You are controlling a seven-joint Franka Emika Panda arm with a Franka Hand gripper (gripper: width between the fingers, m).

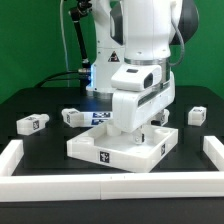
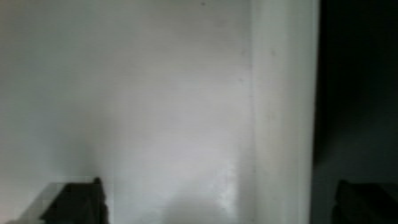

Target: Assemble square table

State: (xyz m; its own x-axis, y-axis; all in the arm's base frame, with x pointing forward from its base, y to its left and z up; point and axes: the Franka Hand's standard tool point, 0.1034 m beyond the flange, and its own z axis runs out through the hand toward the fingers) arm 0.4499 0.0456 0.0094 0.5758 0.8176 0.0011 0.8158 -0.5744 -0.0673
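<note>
The white square tabletop [image 1: 118, 148] lies flat on the black table in the middle of the exterior view, a tag on its front wall. My gripper [image 1: 138, 127] is low over its far part, a fingertip visible below the hand. In the wrist view the tabletop [image 2: 160, 100] fills most of the frame as a blurred white surface, with its edge running beside a dark strip. The gripper [image 2: 219, 205] is open, one dark fingertip [image 2: 75, 202] over the white surface and the other beyond the edge. Four white block legs lie loose: two [image 1: 33, 123] [image 1: 72, 116] at the exterior view's left, one [image 1: 196, 115] at its right, one partly hidden behind the gripper.
The marker board [image 1: 100, 117] lies behind the tabletop near the arm's base. Low white border strips run along the exterior view's left [image 1: 10, 158], right [image 1: 212, 150] and front [image 1: 110, 180]. A green wall stands behind, with cables at the back left.
</note>
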